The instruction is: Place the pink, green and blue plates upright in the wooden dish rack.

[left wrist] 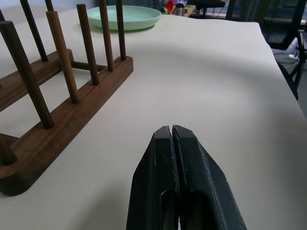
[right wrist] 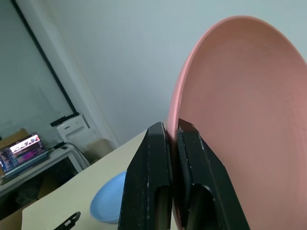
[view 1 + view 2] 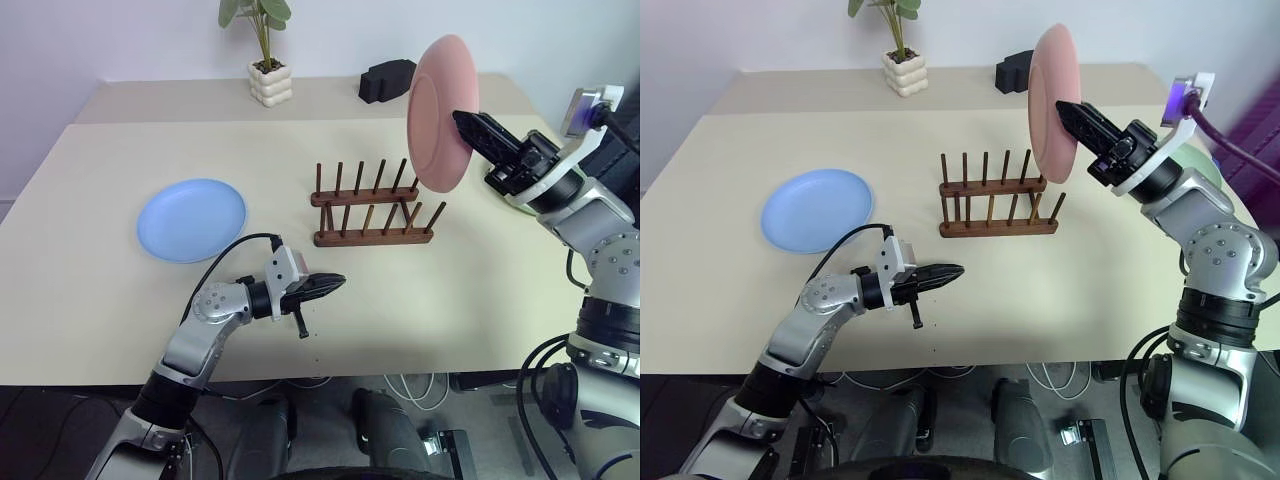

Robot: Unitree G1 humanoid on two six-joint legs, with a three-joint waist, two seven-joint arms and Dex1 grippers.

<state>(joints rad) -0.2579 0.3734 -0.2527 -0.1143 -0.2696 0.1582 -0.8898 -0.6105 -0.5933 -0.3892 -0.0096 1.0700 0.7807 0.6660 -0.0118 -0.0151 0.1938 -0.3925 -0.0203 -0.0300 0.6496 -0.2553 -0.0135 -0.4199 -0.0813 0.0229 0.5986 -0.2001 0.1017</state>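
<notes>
Pink plate pinched upright in right hand above rack; left hand pressed together.

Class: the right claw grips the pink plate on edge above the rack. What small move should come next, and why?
Probably lower the pink plate toward a gap between the pegs of the wooden dish rack. The right claw already holds it near upright above the rack's right end, and the rack holds no plates.

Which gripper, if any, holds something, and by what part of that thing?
The right gripper pinches the pink plate by its rim, holding it up above the table; the left gripper is shut on nothing.
</notes>
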